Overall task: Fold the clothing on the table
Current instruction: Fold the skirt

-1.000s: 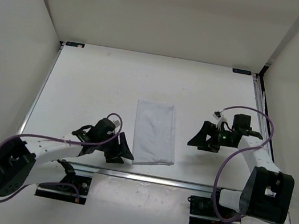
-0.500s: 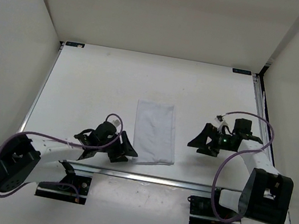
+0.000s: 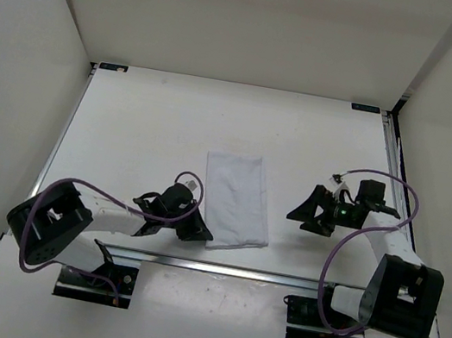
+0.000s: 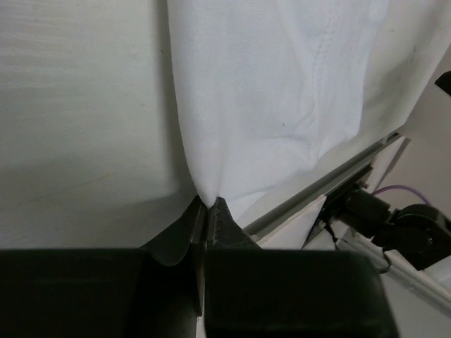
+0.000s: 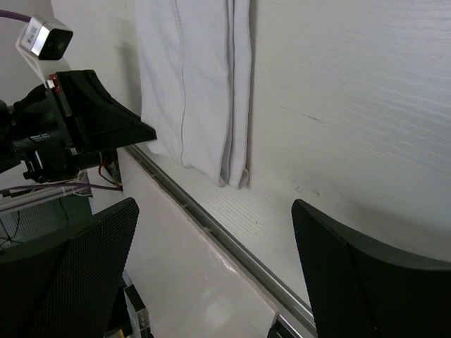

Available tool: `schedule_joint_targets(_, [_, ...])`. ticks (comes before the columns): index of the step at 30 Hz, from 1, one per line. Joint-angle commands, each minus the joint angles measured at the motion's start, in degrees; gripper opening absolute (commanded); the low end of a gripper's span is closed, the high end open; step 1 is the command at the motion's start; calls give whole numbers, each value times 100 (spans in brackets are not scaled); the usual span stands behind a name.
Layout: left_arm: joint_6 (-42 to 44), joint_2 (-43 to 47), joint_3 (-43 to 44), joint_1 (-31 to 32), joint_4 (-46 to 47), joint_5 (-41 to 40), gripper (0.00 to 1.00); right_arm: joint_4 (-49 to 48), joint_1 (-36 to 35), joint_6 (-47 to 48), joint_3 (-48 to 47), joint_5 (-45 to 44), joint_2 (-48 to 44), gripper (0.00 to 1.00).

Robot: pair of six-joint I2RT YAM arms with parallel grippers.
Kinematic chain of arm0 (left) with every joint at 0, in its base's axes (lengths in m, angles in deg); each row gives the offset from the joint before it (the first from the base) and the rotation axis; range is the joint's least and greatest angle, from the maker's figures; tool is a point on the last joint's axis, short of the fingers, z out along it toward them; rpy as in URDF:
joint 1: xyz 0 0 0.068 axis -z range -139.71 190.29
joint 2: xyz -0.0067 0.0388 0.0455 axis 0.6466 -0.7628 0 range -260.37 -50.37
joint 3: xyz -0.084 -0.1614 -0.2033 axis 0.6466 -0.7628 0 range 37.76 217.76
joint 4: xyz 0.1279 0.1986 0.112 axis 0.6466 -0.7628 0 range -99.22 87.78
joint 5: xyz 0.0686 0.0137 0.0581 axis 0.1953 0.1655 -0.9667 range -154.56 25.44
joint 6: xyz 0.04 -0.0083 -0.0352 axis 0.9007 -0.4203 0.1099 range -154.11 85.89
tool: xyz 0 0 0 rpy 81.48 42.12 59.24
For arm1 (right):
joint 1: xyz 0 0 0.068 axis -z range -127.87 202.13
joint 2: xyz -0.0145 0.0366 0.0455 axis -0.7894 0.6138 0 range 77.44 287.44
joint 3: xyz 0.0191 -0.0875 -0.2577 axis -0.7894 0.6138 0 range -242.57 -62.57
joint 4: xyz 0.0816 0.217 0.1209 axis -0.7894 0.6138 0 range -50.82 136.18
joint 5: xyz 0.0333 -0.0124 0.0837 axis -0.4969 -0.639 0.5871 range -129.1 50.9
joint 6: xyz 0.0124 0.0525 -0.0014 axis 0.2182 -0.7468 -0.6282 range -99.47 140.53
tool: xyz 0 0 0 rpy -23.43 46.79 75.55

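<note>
Sliding in from the left over the last second, the left gripper point(image 3: 200, 233) has reached the near left corner of the thin, soft white rectangle of clothing point(image 3: 236, 199) and closed its black jaws there, and the cloth's near edge has been nudged slightly to the right. Seen from the left wrist, the two fingertips point(image 4: 222, 225) meet with a peak of fabric pinched between them, so the corner is in hand, though how many layers are caught cannot be told. The clothing lies flat near the middle of the large off-white matte table point(image 3: 147, 120), its long axis running near to far and its near edge just short of the metal rail point(image 3: 277, 276) along the front. To do this step well, I judge the corner should be lifted only enough to clear the surface. It should then be carried toward the far side in a straight line along the left edge, so that the fold lands square. A matching hold on the near right corner would keep the hem from trailing or twisting. The left arm lies low and stretched rightward along the near edge, its wrist tilted about halfway down toward the table. The right gripper point(image 3: 306, 214) hovers to the right of the clothing, well apart from it, jaws spread wide and holding nothing, pointing left toward the cloth.
</note>
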Motion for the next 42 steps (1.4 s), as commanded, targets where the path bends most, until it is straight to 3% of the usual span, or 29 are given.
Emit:
schedule_joint_targets(1, [-35, 248, -72, -51, 4, -108, 5, -61, 46, -93, 3, -23, -143, 94])
schedule_joint_targets(2, [-61, 388, -90, -103, -57, -100, 0, -61, 29, -76, 38, -58, -143, 93])
schedule_joint_targets(6, [-254, 741, -38, -244, -111, -170, 0, 192, -50, -42, -58, 108, 24, 96])
schedule_joint_targets(11, [-658, 628, 541, -149, -76, -205, 0, 168, 90, -477, -278, 1529, 446, 99])
schedule_joint_targets(13, [-790, 549, 726, -139, -102, -231, 0, -497, 99, -1215, -164, 1883, 438, 99])
schedule_joint_targets(14, [-878, 548, 779, -130, -84, -223, 0, -805, 108, -2037, 63, 2310, 394, 100])
schedule_joint_targets(16, [-1001, 600, 928, -183, -84, -293, 0, -3299, -23, -3901, 661, 3129, 262, 99])
schedule_joint_targets(18, [-1054, 601, 1095, -209, -137, -354, 0, -4981, -252, -6244, 1529, 3193, 218, 99])
schedule_joint_targets(19, [-1098, 592, 1122, -218, -137, -328, 0, -5384, -409, -6611, 1794, 3150, 209, 99])
schedule_joint_targets(20, [-1116, 566, 1166, -270, -85, -328, 0, -5266, -463, -6537, 1848, 2984, 218, 99])
schedule_joint_targets(23, [-1204, 539, 1263, -262, 39, -267, 0, -3493, -446, -5456, 1928, 2333, 113, 99])
schedule_joint_targets(25, [-1143, 504, 1316, -315, -5, -249, 0, -3375, -455, -5358, 2085, 2069, 60, 99])
schedule_joint_targets(34, [-1107, 566, 1105, -420, 83, -187, 0, -4112, -595, -6016, 2648, 2051, 472, 99])
schedule_joint_targets(42, [-1177, 530, 1149, -455, 232, -179, 0, -4781, -798, -6404, 2491, 2007, 1227, 99])
